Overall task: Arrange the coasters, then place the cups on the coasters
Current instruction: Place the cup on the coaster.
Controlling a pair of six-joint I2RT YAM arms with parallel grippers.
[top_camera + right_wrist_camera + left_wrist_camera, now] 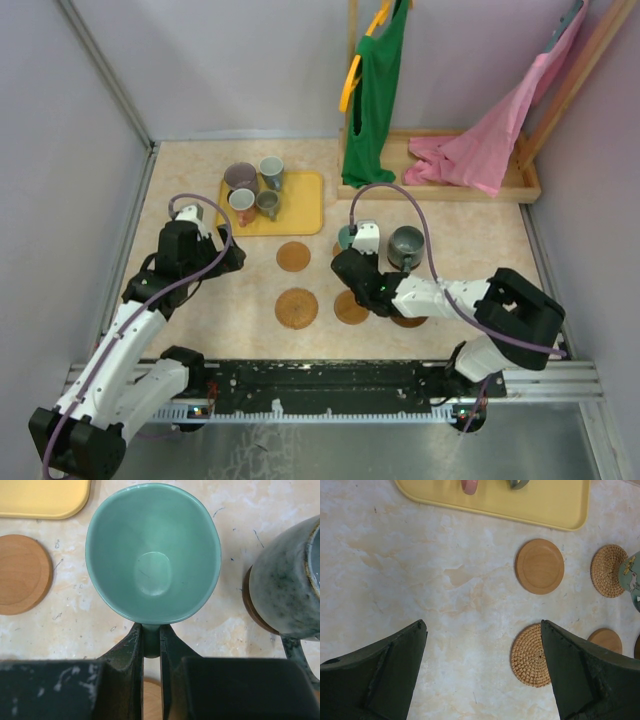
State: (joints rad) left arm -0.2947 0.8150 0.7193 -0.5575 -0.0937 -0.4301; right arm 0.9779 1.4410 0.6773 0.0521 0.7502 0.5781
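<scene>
**Marbled tabletop [420,570]: teal cup [152,555] pinched by its handle**

Reaching in toward the centre, the right gripper [151,640] is clamped narrowly on the handle. The cup lies between the yellow tray [40,500] and a grey mug [285,590], mouth facing the wrist camera. The left gripper [483,627] hangs spread wide and empty over the coasters [539,566].

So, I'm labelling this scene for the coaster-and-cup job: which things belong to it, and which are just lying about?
Belong: wooden coaster, woven coaster, teal cup pinched in the right gripper, grey mug, four cups on the yellow tray.
Lying about: green garment, pink garment, wooden tray under them.
</scene>
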